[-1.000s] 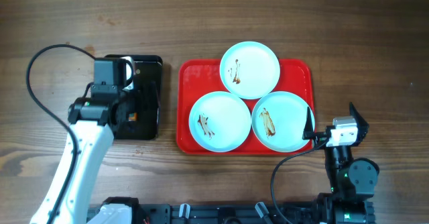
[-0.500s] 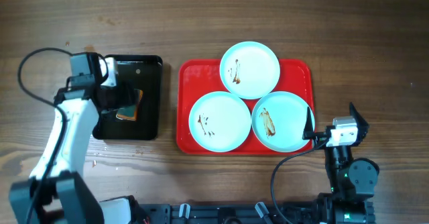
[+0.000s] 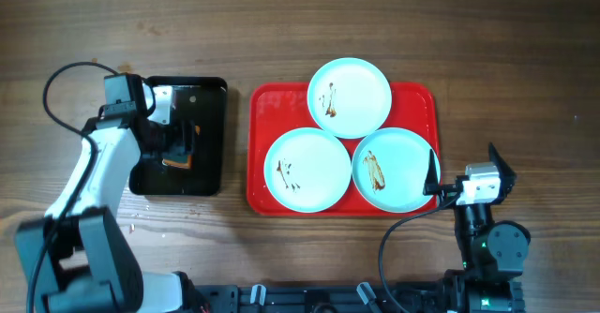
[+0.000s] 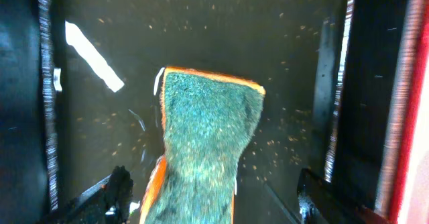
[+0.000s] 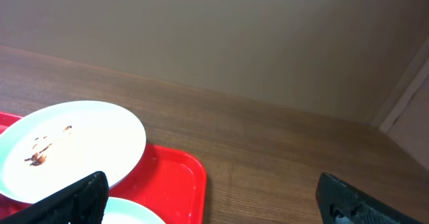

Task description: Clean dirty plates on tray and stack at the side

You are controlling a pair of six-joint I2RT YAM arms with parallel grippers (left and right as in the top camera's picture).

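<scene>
The tray (image 3: 265,107) lies right of the left pincer (image 3: 178,145).

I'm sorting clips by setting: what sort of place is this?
Likely a lab bench staged for dishwashing: wooden table, red rectangular plastic tray holding three sauce-smeared pale round plates, and a green-orange sponge in a black rectangular pan.

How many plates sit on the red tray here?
3, all on the tray: far plate centred, near-left plate, near-right plate. None stacked, so none seems hidden.
</scene>
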